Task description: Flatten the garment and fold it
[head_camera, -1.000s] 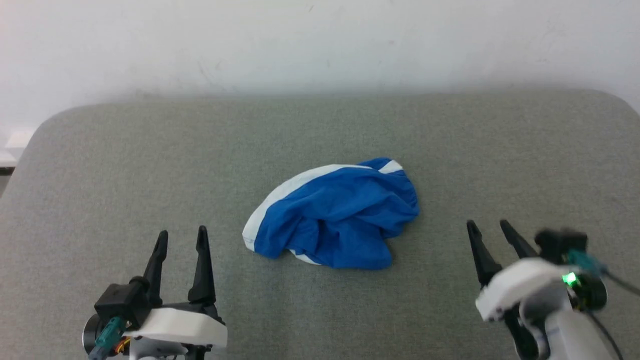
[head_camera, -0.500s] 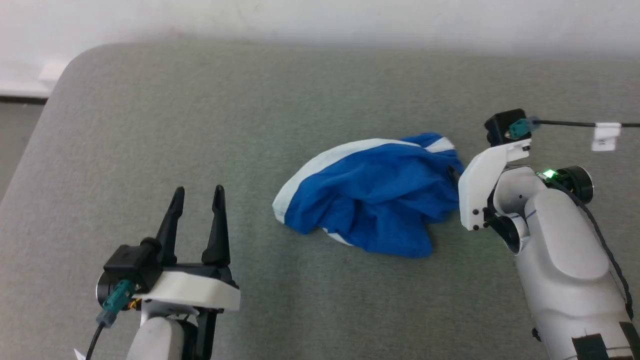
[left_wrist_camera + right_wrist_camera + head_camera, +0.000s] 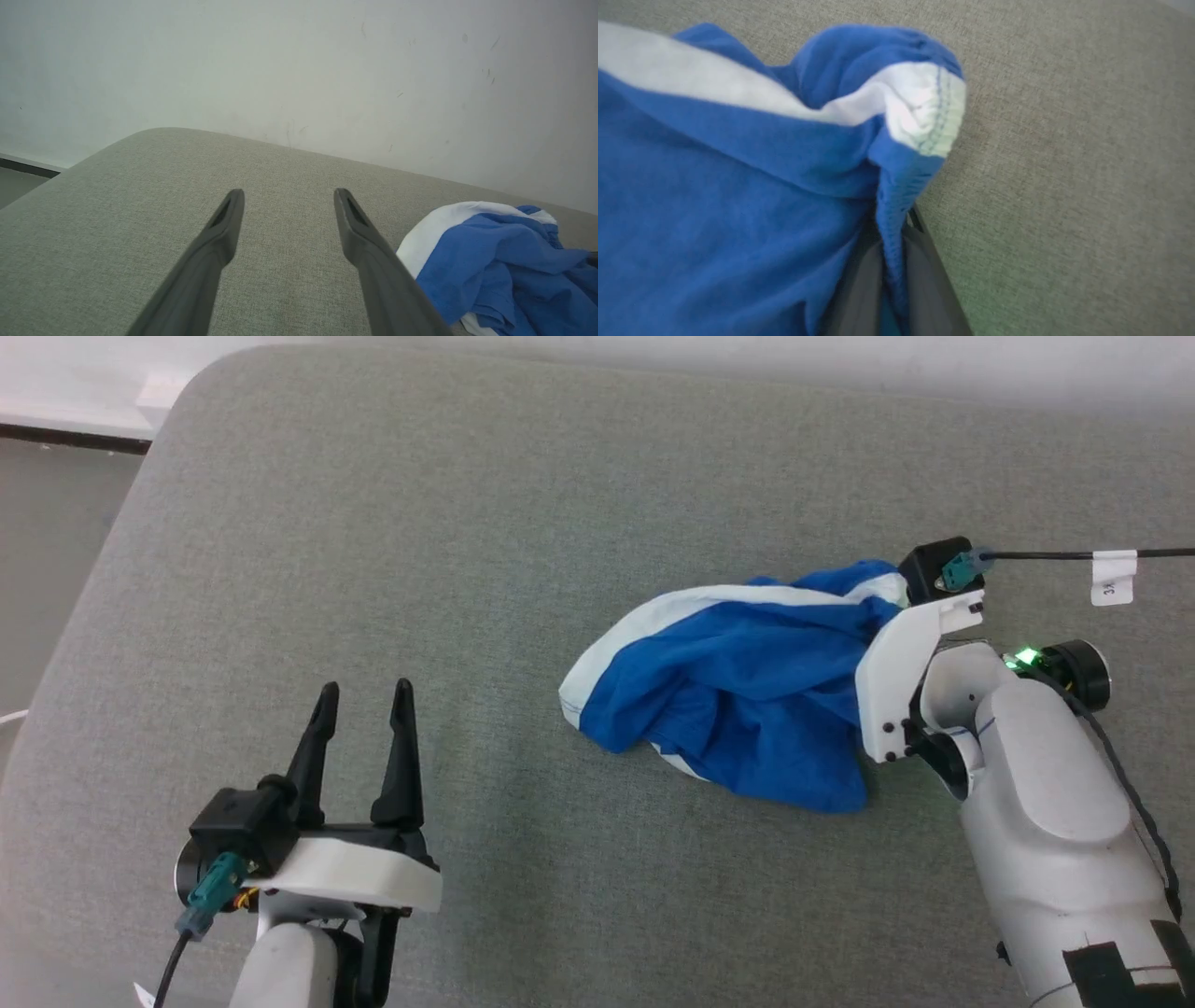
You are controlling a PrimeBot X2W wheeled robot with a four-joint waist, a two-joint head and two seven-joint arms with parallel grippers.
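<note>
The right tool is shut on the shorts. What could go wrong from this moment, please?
1. The right tool pinches only a narrow fold of the waistband; the thin shorts may slip out when pulled.
2. The shorts lie crumpled, and the left tool stands open, apart from them; a one-sided pull may drag the whole heap over the grey pad and not flatten it.

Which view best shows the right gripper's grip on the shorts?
Right wrist view: the right gripper pinches the shorts at the gathered edge. Head view hides the pinch behind the wrist housing; left wrist view shows the crumpled shorts.
</note>
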